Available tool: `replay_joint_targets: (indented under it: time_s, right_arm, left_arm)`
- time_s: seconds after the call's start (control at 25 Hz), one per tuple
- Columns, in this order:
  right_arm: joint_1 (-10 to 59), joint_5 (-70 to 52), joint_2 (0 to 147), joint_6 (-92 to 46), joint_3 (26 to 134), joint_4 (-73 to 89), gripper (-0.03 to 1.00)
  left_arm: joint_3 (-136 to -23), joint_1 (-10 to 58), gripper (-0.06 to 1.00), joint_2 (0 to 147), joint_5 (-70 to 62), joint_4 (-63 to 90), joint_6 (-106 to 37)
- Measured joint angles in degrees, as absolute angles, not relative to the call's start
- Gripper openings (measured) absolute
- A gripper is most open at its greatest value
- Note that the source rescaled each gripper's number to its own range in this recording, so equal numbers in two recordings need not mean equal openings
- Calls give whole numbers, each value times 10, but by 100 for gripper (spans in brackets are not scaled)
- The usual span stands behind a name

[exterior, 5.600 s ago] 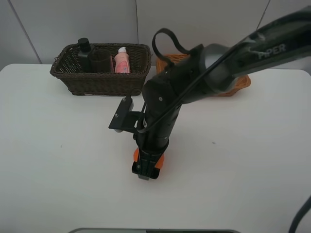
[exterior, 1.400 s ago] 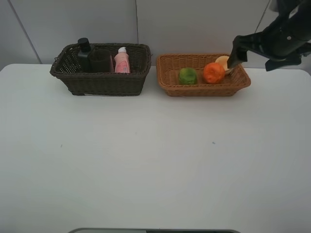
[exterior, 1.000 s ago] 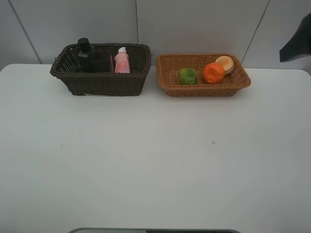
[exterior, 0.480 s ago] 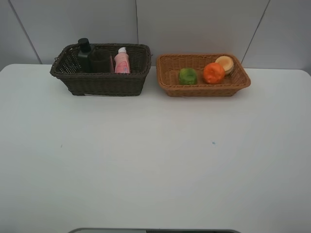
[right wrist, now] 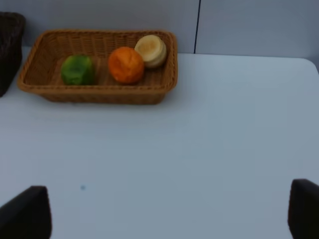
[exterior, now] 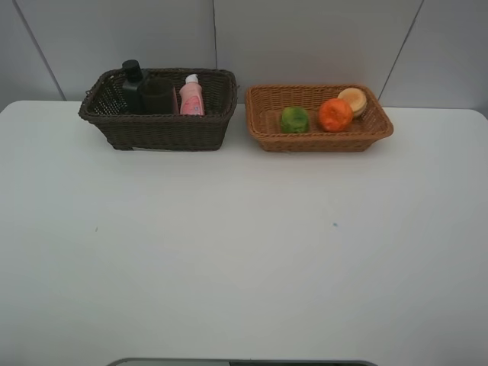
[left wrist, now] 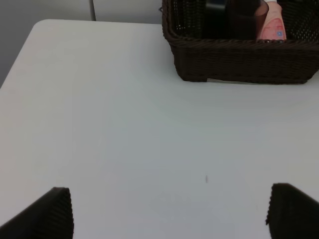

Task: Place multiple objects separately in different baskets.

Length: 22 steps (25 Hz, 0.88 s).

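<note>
White table [exterior: 244, 252], both end effectors [left wrist: 169, 211] [right wrist: 169, 211] open, pink bottle [exterior: 191, 97] label unreadable

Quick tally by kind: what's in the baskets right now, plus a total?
Bottles: 2, dark bottle and pink bottle
Cups: 1, dark cup
Fruit: 3, lime, orange, pale tan fruit
Baskets: 2, dark basket, tan basket
Total: 8

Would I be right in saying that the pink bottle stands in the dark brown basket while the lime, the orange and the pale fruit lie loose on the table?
Not quite: the lime, orange and pale fruit lie inside the orange-tan basket, not on the table, as the exterior high view shows. The pink bottle does stand in the dark brown basket.
</note>
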State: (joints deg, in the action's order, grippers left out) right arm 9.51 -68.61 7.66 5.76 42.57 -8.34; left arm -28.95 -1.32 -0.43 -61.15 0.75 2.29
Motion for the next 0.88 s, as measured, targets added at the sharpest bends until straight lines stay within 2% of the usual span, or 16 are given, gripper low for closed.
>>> replay_joint_targets:
  time_s: [0.36,0.88]
  right_arm:
    - [99,-681,0,58,356,-83,100]
    - [-10,-654,-2,57,350,-80,100]
  left_arm:
    - [-290,-13,100,-4,-612,7,23]
    - [-290,-13,100,-4,-612,7,23]
